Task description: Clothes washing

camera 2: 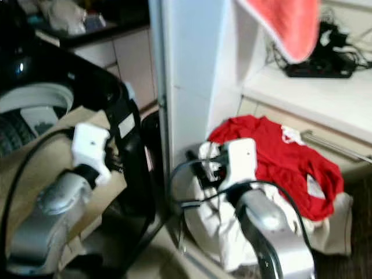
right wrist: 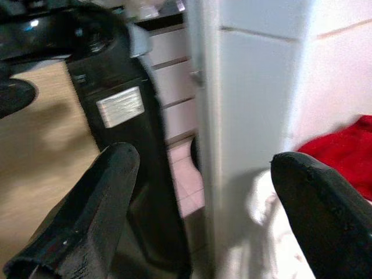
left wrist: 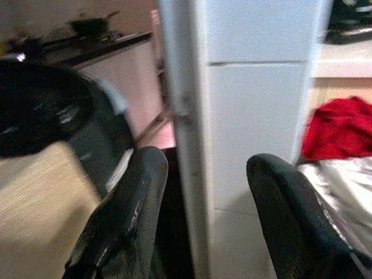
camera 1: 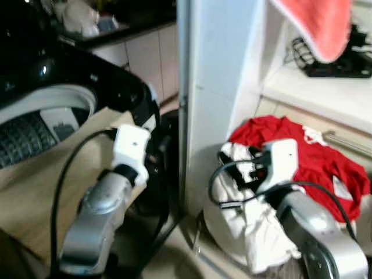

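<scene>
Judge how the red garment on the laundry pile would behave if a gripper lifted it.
The red garment lies crumpled and draped over white laundry, so it is probably floppy and would sag. It looks thin, likely light. Overlapping the white cloth, it may drag some along.

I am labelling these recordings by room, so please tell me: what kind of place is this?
Probably a laundry corner of a home, beside a kitchen. A black washing machine stands on the left, a basket holds red and white clothes, and a dark countertop with cabinets lies behind.

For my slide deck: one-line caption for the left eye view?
Both arms raised before a white pillar, red garment and white laundry piled at right.
</scene>
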Tool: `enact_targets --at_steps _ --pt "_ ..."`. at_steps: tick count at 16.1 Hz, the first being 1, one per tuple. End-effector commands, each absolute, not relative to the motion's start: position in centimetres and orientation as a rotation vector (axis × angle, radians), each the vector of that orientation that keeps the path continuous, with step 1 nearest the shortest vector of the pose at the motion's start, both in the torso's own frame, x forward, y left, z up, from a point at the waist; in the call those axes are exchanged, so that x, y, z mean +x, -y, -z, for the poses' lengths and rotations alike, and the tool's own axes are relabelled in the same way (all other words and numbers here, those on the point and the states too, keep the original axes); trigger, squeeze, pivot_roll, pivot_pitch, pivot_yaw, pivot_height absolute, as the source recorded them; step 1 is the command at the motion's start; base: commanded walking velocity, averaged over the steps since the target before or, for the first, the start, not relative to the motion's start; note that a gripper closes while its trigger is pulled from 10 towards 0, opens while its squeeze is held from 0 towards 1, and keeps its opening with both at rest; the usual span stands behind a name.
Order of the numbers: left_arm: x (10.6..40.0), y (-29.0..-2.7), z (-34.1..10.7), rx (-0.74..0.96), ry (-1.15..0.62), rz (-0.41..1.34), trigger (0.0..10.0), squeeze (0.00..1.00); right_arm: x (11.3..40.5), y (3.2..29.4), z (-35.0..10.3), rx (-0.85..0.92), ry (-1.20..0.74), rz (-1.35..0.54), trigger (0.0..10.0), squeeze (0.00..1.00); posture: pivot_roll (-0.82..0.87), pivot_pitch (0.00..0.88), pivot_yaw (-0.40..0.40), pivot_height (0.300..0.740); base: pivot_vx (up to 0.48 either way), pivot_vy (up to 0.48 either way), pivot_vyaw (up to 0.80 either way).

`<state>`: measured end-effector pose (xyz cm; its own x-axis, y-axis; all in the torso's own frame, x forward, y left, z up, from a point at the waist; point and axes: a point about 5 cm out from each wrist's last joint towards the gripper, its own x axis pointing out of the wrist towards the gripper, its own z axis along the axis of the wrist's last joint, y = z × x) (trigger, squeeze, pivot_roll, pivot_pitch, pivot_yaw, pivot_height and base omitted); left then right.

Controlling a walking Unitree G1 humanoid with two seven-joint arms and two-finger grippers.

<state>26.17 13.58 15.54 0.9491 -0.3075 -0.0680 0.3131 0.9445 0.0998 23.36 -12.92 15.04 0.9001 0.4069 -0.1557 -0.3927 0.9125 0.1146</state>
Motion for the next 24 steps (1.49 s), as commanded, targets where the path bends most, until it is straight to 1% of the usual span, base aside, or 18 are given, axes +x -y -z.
enact_targets --at_steps 1,5,8,10,11,12,13,15,17,18,19,20,21,22,24 --pt "26.4 -13.5 -15.6 0.109 -0.053 0.314 10.0 0.0 23.6 13.4 -15.2 0.071 -0.173 -0.391 10.0 0.0 -0.02 0.0 0.017 0.74 0.251 0.0 0.0" --pt "26.4 -13.7 -15.7 0.116 -0.054 0.314 10.0 0.0 23.8 13.4 -15.1 0.071 -0.188 -0.393 10.0 0.0 -0.02 0.0 0.015 0.74 0.252 0.0 0.0" --pt "26.5 -13.9 -15.6 0.093 -0.063 0.299 10.0 0.0 24.2 13.7 -14.9 0.064 -0.203 -0.367 10.0 0.0 -0.02 0.0 0.014 0.74 0.0 0.0 0.0" --pt "26.4 -13.5 -15.0 0.134 -0.087 0.347 10.0 0.0 24.8 14.8 -13.9 0.029 -0.265 -0.305 10.0 0.0 -0.03 0.0 0.022 0.74 0.0 0.0 0.0" --pt "26.5 -13.7 -14.8 0.136 -0.106 0.354 10.0 0.0 25.3 15.2 -13.2 -0.005 -0.31 -0.296 10.0 0.8 -0.03 0.0 0.03 0.74 0.0 0.0 0.0" --pt "26.6 -13.5 -14.6 0.135 -0.121 0.374 10.0 0.0 25.8 15.5 -12.7 -0.02 -0.346 -0.314 10.0 1.0 -0.03 0.0 0.03 0.74 0.0 0.0 0.0" --pt "26.7 -13.4 -14.4 0.127 -0.142 0.384 10.0 0.0 26.2 16.0 -12.2 -0.059 -0.397 -0.343 10.0 1.0 -0.03 0.0 0.029 0.74 0.0 0.0 0.0" --pt "26.9 -12.9 -14.0 0.088 -0.178 0.44 10.0 0.0 27.3 17.7 -11.3 -0.126 -0.468 -0.321 10.0 1.0 -0.03 0.0 0.028 0.74 0.0 0.0 0.0" --pt "26.8 -12.1 -13.7 0.149 -0.195 0.571 10.0 0.0 28.5 18.9 -11.0 -0.178 -0.505 -0.312 10.0 1.0 -0.03 0.0 0.03 0.74 0.0 0.0 0.0" --pt "26.5 -11.4 -13.4 0.172 -0.225 0.687 10.0 0.0 29.3 19.8 -10.2 -0.215 -0.545 -0.311 10.0 1.0 -0.02 0.0 0.03 0.74 0.0 0.0 0.0" --pt "26.5 -10.8 -13.4 0.196 -0.225 0.765 10.0 0.0 30.2 20.9 -9.4 -0.25 -0.576 -0.298 10.0 1.0 -0.02 0.0 0.031 0.74 0.0 0.0 0.0" --pt "26.6 -10.7 -13.4 0.185 -0.224 0.777 10.0 0.0 30.7 21.2 -9.3 -0.25 -0.58 -0.292 10.0 1.0 -0.03 0.0 0.034 0.74 0.0 0.0 0.0" --pt "26.6 -10.5 -13.5 0.151 -0.231 0.785 10.0 0.33 31.3 21.5 -9.2 -0.251 -0.579 -0.286 10.0 1.0 -0.03 0.0 0.036 0.74 0.0 0.0 0.0" --pt "26.7 -10.5 -13.6 0.137 -0.23 0.786 10.0 1.0 32.0 21.8 -9.2 -0.234 -0.578 -0.276 10.0 1.0 -0.03 0.0 0.038 0.74 0.0 0.0 0.0" --pt "26.5 -10.3 -13.5 0.141 -0.243 0.83 10.0 1.0 32.5 22.0 -8.9 -0.253 -0.607 -0.292 10.0 1.0 -0.03 0.0 0.039 0.74 0.0 0.0 0.0"
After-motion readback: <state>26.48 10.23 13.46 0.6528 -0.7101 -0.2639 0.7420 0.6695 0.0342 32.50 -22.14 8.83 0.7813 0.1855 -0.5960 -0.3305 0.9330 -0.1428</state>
